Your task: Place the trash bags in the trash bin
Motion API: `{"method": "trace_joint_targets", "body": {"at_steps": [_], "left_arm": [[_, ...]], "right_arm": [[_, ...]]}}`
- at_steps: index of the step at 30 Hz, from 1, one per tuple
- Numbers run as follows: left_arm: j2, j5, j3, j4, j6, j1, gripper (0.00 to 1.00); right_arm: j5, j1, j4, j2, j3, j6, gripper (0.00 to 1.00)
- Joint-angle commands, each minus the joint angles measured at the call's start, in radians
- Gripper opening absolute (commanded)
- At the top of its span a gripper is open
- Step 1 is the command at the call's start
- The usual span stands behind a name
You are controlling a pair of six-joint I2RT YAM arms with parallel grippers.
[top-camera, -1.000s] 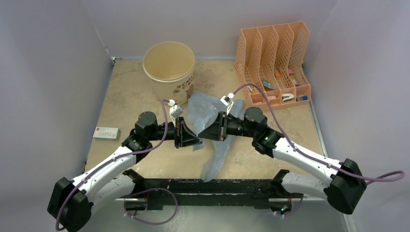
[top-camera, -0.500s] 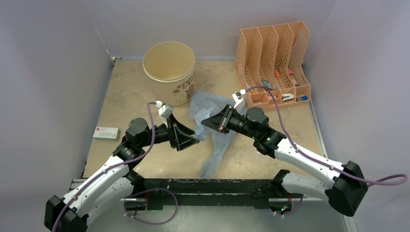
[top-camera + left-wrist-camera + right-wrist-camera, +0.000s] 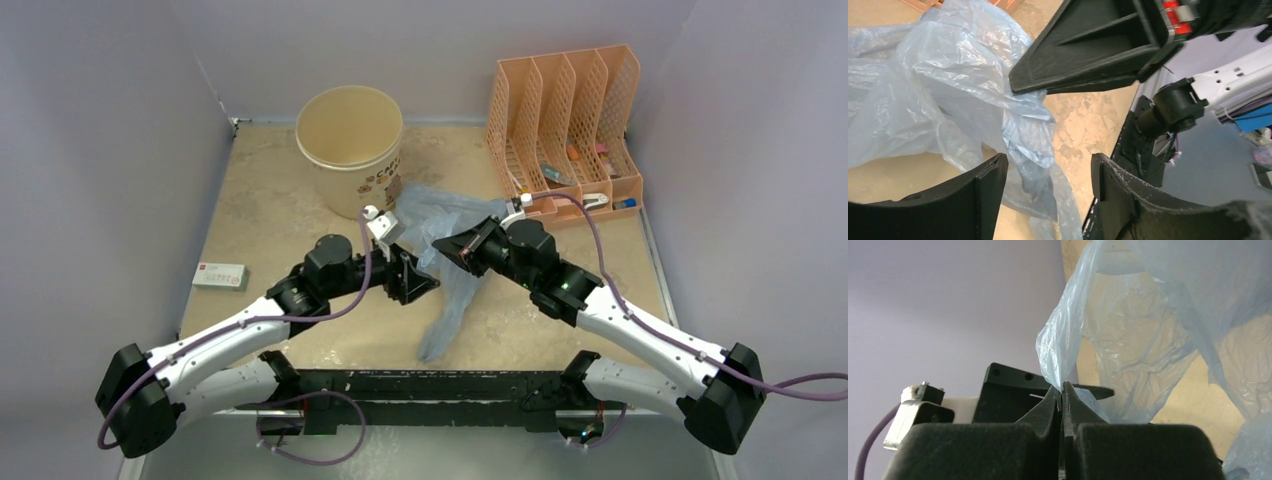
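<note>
The pale-blue crinkly trash bag (image 3: 428, 212) lies spread on the table just right of the cream trash bin (image 3: 366, 190), and its tail (image 3: 443, 322) trails toward the near edge. My right gripper (image 3: 446, 247) is shut on a pinched fold of the bag (image 3: 1128, 340), which rises out of the closed tips (image 3: 1062, 386). My left gripper (image 3: 424, 283) stands open right beside it. In the left wrist view a strand of the bag (image 3: 948, 85) hangs beyond the gap between the jaws (image 3: 1047, 162). The jaws do not close on it.
An orange mesh file organizer (image 3: 565, 130) with small items stands at the back right. A small white box (image 3: 220, 275) lies at the left. Purple walls close in three sides. A black rail (image 3: 430, 385) runs along the near edge.
The left gripper let go, opened and moved right toward the bag. The right gripper closed on the bag and drew it back, spreading the top toward the bin.
</note>
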Motion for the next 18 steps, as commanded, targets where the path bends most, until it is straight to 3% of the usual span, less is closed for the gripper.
{"method": "trace_joint_targets", "body": {"at_steps": [1,5,8,11,13,18], "left_arm": [[0.091,-0.035,0.103,0.06,0.115,-0.005,0.61],[0.152,-0.023,0.132,0.078,0.147,-0.014,0.52],[0.159,0.032,0.139,0.093,0.151,-0.014,0.35],[0.164,0.083,0.135,0.054,0.152,-0.014,0.1],[0.134,0.101,0.096,0.063,0.136,-0.014,0.0],[0.059,0.188,0.049,0.042,0.087,-0.014,0.0]], "right_arm": [[0.033,-0.002,-0.046,-0.025,0.069,0.073,0.0],[0.015,-0.002,-0.029,-0.035,0.072,0.073,0.0],[0.002,-0.002,-0.053,-0.031,0.076,0.072,0.0],[0.008,-0.002,-0.03,-0.028,0.104,0.01,0.0],[0.021,-0.002,-0.033,-0.022,0.126,-0.041,0.0],[0.016,-0.002,-0.019,-0.006,0.176,-0.284,0.01]]}}
